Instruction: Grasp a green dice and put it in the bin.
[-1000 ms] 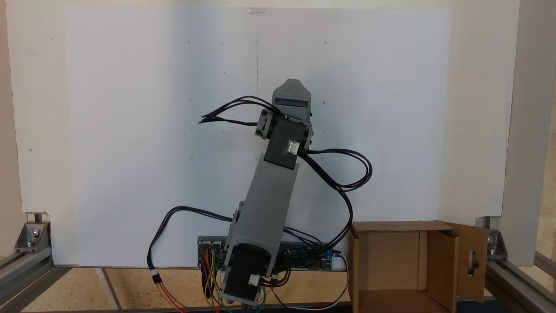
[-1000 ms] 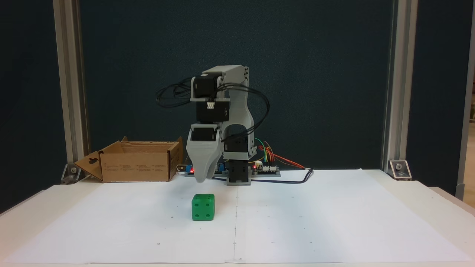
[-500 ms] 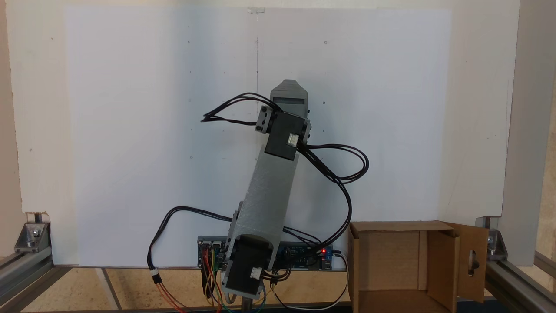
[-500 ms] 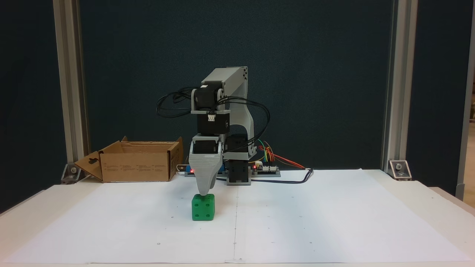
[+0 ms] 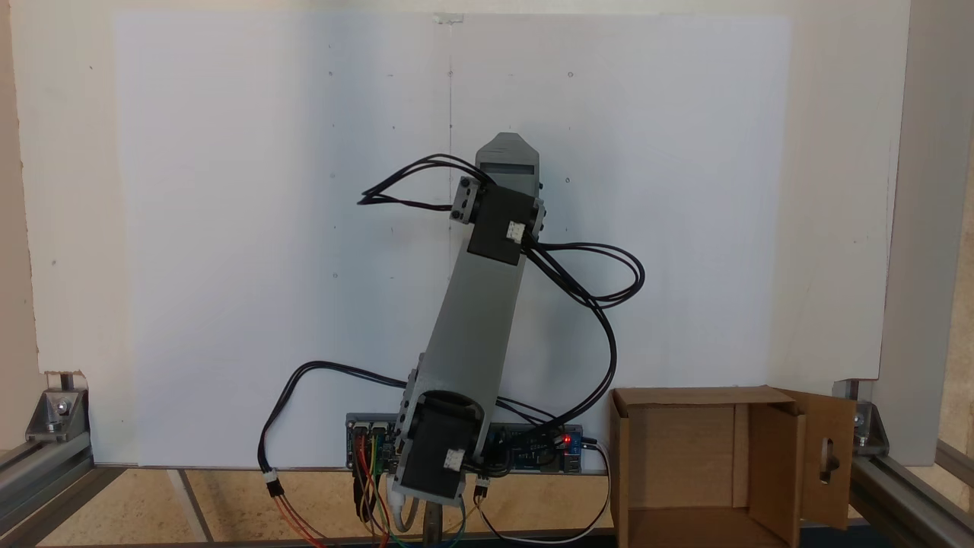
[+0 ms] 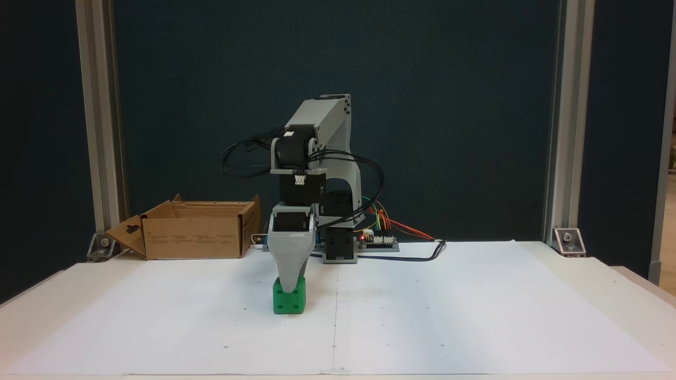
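1. One green dice (image 6: 289,302) in play, sitting on the white paper sheet (image 6: 422,316) that covers the counter (image 6: 31,311), a bit left of the paper's centre seam in the front-facing fixed view. I can make out pips on its front face, but the top part is hidden.
2. One arm, grey printed links with black servos. In the top-down fixed view it leans from its base at the bottom edge up toward the middle of the sheet (image 5: 228,228), and the dice is tucked out of sight under it.
3. The gripper (image 6: 288,287) points straight down, and its grey tapered front finger hangs right in front of the upper half of the dice. From above, the gripper (image 5: 507,148) is just a grey pointed cap at the end of the arm.
4. Fingers: honestly can't tell whether they're spread or clamped. They line up one behind the other in the front view, and from above the body covers the tips. Can't tell either if they're touching the cube.
5. One bin (image 6: 195,232), a brown cardboard box with flaps folded out, at the back left in the front view, well apart from the dice. From above the bin (image 5: 685,457) is at the bottom right, oval handle hole showing.
6. One controller board (image 6: 377,240) with a red LED and coloured wires next to the arm's base.
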`<state>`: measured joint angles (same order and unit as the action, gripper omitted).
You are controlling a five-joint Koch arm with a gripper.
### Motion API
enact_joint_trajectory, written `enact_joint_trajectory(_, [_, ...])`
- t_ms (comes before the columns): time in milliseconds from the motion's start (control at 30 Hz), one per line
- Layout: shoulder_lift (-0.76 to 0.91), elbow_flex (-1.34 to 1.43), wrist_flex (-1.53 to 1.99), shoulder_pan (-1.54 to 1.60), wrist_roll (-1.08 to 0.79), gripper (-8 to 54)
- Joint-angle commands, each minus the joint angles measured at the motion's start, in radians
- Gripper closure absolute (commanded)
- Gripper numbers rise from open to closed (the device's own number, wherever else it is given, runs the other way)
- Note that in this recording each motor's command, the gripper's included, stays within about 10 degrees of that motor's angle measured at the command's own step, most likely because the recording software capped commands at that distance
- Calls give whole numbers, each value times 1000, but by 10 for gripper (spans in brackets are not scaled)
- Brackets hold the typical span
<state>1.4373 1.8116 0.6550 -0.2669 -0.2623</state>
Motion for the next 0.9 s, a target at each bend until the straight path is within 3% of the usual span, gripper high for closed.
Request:
enact_joint_trajectory(0, [-3,-20,-18,9,-61,25])
enact_joint_trajectory(867, [-86,-20,-91,-11,-60,25])
